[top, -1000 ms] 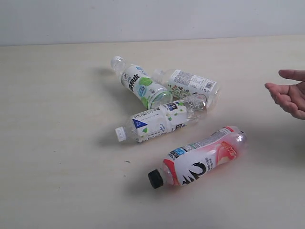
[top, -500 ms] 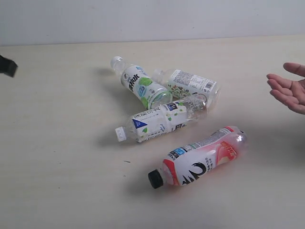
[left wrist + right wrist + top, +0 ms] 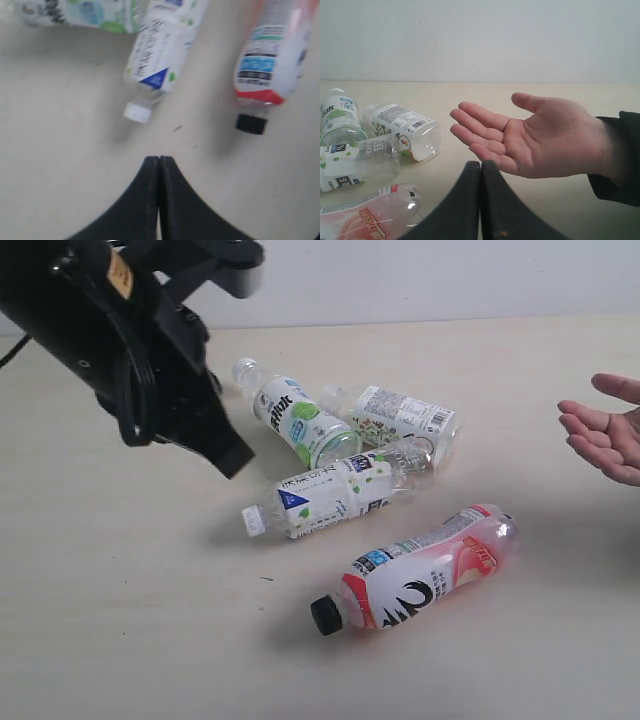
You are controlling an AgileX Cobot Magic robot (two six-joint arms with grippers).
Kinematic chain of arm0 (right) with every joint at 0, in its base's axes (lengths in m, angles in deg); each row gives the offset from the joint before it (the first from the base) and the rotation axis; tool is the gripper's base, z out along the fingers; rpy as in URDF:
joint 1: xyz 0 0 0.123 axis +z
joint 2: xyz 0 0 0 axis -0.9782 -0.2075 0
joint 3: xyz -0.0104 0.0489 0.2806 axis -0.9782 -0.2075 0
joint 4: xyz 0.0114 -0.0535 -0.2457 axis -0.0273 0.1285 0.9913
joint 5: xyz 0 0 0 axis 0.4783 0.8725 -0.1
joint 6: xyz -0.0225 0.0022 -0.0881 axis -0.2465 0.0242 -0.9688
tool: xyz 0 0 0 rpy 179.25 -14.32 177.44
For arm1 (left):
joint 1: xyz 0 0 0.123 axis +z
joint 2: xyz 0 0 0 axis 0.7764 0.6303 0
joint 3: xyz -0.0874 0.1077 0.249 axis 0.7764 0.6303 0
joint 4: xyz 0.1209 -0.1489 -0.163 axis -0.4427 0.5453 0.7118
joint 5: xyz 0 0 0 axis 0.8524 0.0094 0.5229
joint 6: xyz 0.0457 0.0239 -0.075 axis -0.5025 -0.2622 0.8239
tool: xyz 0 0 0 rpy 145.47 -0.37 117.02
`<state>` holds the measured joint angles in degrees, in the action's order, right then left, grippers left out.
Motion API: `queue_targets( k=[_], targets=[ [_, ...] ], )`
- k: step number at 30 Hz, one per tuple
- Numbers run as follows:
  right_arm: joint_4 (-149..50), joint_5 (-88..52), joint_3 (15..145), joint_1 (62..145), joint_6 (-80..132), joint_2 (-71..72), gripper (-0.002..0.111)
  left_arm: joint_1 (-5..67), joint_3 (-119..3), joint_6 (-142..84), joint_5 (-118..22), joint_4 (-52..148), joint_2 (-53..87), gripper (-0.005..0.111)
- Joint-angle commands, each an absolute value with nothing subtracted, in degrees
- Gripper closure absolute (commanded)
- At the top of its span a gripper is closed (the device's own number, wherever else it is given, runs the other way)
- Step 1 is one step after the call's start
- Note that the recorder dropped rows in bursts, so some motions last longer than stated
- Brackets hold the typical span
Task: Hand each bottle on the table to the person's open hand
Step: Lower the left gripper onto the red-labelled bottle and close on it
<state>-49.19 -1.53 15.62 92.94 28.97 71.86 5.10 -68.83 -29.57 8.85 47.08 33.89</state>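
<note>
A pale cream table [image 3: 120, 620] with faint grain runs back to a plain white wall [image 3: 450, 280]. Four bottles lie on their sides near its middle. The green-labelled bottle [image 3: 300, 422] and white-labelled bottle [image 3: 405, 418] are farthest, the blue-labelled bottle [image 3: 335, 495] is just beside them, and the black-capped bottle [image 3: 420, 570] lies nearest, apart. The open hand [image 3: 610, 440] hovers palm-up at the right edge. The wrist views show jaws: the left gripper [image 3: 159, 165] and the right gripper [image 3: 480, 170] are each pressed together, holding nothing. Only the right wrist view shows a dark sleeve [image 3: 620, 165].
</note>
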Motion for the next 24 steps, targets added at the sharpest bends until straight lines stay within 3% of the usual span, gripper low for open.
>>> queue_targets(
  k=[1,7,12,20,24],
  targets=[
    [-49.2,-1.9,15.3,92.5,29.0,72.1,0.108,-2.0,-73.4,-30.9,12.4,47.3,36.3,0.106],
    [-49.2,-1.9,15.3,92.5,29.0,72.1,0.108,-9.2,-80.3,-32.3,17.0,47.3,43.7,0.091],
    [-49.2,-1.9,15.3,92.5,29.0,72.1,0.108,-10.9,-86.6,-32.3,17.0,47.3,50.9,0.073],
    [-49.2,-1.9,15.3,92.5,29.0,72.1,0.108,-11.0,-94.4,-36.1,15.9,47.3,61.4,0.025],
    [-49.2,-2.3,15.3,92.5,29.0,72.1,0.108,-11.0,-97.0,-36.6,14.8,47.3,66.0,0.020]
  ],
)
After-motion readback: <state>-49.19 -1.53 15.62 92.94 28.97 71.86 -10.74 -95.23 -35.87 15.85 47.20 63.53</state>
